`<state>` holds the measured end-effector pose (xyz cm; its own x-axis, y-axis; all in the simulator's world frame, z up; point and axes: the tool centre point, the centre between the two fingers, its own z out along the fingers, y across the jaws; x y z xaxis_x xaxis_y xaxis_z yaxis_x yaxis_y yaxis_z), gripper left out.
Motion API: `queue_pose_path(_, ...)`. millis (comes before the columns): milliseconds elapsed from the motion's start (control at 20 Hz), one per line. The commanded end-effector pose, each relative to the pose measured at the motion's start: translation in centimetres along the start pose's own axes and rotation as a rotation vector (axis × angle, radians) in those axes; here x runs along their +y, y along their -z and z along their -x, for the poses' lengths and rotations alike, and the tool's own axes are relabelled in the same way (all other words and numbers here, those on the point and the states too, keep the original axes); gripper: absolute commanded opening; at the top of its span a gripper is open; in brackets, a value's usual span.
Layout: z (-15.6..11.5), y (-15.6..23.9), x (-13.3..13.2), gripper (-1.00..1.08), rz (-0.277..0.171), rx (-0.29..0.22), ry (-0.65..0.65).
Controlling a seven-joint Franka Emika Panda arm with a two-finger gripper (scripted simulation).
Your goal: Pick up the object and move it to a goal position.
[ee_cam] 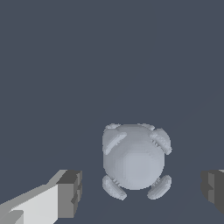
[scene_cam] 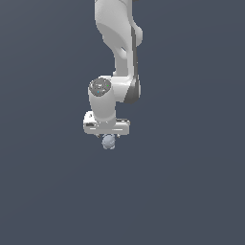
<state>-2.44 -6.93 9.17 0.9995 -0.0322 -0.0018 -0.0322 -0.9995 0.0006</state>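
The fingers (ee_cam: 70, 194) stand spread apart, gripping nothing, with the object (ee_cam: 134, 161) between them, touching neither.

Pale blue-grey object (ee_cam: 133, 159), white gripper (ee_cam: 141, 189), dark grey pads (ee_cam: 70, 193).

The object (ee_cam: 134, 159) is sitting between the gripper's (ee_cam: 142, 190) two spread fingers (ee_cam: 70, 192), touching neither pad.

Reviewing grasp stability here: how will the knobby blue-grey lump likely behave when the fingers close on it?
The lump is rounded, so it may roll or twist between the open gripper fingers. Its stubby knobs could catch a pad unevenly. It looks rigid, probably not squashy.
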Motion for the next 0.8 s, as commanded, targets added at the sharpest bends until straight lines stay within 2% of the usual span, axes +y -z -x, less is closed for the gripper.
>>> queue_pose_path(0, 0.1, -0.2, 0.2, 1.0, -0.001, 0.002, -0.001)
queue_pose_path(250, 0.1, -0.7, 0.1, 1.0, 0.0, 0.0, -0.001)
queue_pose_path(750, 0.2, -4.8, 0.2, 1.0, 0.0, 0.001, -0.002)
